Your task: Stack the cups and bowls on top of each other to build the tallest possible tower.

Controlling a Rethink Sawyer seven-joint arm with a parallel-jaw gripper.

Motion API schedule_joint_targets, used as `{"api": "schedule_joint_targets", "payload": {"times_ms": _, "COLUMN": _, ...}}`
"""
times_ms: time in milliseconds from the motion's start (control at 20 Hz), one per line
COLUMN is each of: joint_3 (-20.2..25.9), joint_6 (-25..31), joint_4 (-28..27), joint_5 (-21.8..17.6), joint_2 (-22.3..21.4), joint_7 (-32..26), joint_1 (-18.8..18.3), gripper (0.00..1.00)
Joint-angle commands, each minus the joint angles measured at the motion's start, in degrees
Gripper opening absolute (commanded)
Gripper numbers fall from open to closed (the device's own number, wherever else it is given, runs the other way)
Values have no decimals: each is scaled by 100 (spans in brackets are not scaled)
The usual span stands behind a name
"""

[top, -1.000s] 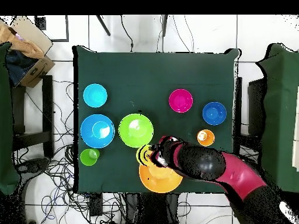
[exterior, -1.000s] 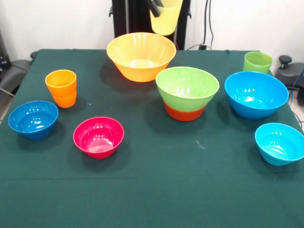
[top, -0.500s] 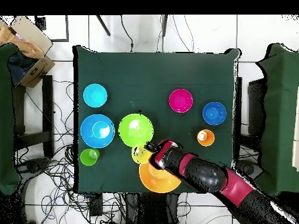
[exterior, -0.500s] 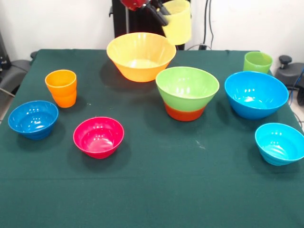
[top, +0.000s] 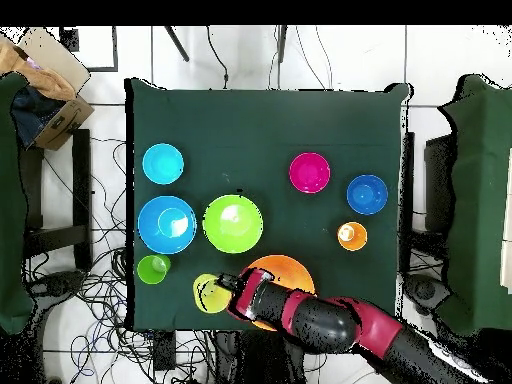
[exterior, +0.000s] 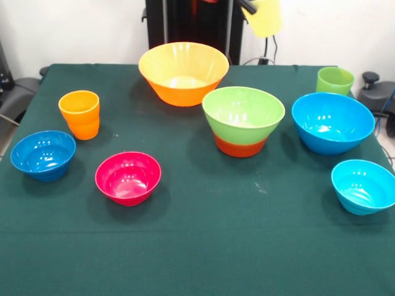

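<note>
High above the table's (exterior: 203,246) back edge, the end effector (top: 228,292) grips the pale yellow cup (exterior: 263,16) by its rim, the cup tilted and clear of everything below. From overhead the yellow cup (top: 209,292) hangs beside the big yellow-orange bowl (top: 285,272), which the red and black arm (top: 330,322) partly covers.

On the green cloth, the light green bowl (exterior: 243,114) sits nested in the orange-red bowl (exterior: 239,147) near the middle, a two-piece stack. Behind it to one side stands the yellow-orange bowl (exterior: 183,72), open side up. The big blue bowl (exterior: 332,122) rests beside the stack, with the green cup (exterior: 334,81) upright just behind it and the small cyan bowl (exterior: 363,185) nearer the front. On the other side, the orange cup (exterior: 79,114) stands upright, the small dark blue bowl (exterior: 43,154) lies near it, and the magenta bowl (exterior: 128,177) sits towards the front, apart from the rest.
</note>
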Motion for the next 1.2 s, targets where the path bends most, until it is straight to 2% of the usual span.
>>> {"api": "schedule_joint_targets", "payload": {"times_ms": 50, "joint_3": -41, "joint_6": -353, "joint_4": -150, "joint_5": -1116, "joint_2": 910, "joint_7": 87, "joint_1": 54, "gripper": 0}}
{"api": "schedule_joint_targets", "payload": {"times_ms": 200, "joint_3": -440, "joint_6": -323, "joint_4": -558, "joint_5": -2003, "joint_2": 1712, "joint_7": -367, "joint_1": -137, "gripper": 0}}
{"api": "schedule_joint_targets", "payload": {"times_ms": 300, "joint_3": -690, "joint_6": -22, "joint_4": -906, "joint_5": -2605, "joint_2": 2344, "joint_7": -876, "joint_1": -424, "gripper": 0}}
{"api": "schedule_joint_targets", "payload": {"times_ms": 400, "joint_3": -802, "joint_6": 264, "joint_4": -1163, "joint_5": -3038, "joint_2": 2715, "joint_7": -1188, "joint_1": -658, "gripper": 0}}
{"api": "schedule_joint_targets", "payload": {"times_ms": 550, "joint_3": -777, "joint_6": 347, "joint_4": -1360, "joint_5": -3562, "joint_2": 2895, "joint_7": -1175, "joint_1": -767, "gripper": 0}}
{"api": "schedule_joint_targets", "payload": {"times_ms": 700, "joint_3": -701, "joint_6": 481, "joint_4": -1473, "joint_5": -3903, "joint_2": 3014, "joint_7": -1268, "joint_1": -887, "gripper": 0}}
{"api": "schedule_joint_targets", "payload": {"times_ms": 950, "joint_3": -624, "joint_6": 146, "joint_4": -1621, "joint_5": -4648, "joint_2": 3095, "joint_7": -1121, "joint_1": -938, "gripper": 0}}
{"api": "schedule_joint_targets", "payload": {"times_ms": 1100, "joint_3": -519, "joint_6": 236, "joint_4": -1641, "joint_5": -4759, "joint_2": 3147, "joint_7": -1197, "joint_1": -1007, "gripper": 0}}
{"api": "schedule_joint_targets", "payload": {"times_ms": 1200, "joint_3": -528, "joint_6": 146, "joint_4": -1701, "joint_5": -4991, "joint_2": 3139, "joint_7": -1207, "joint_1": -988, "gripper": 0}}
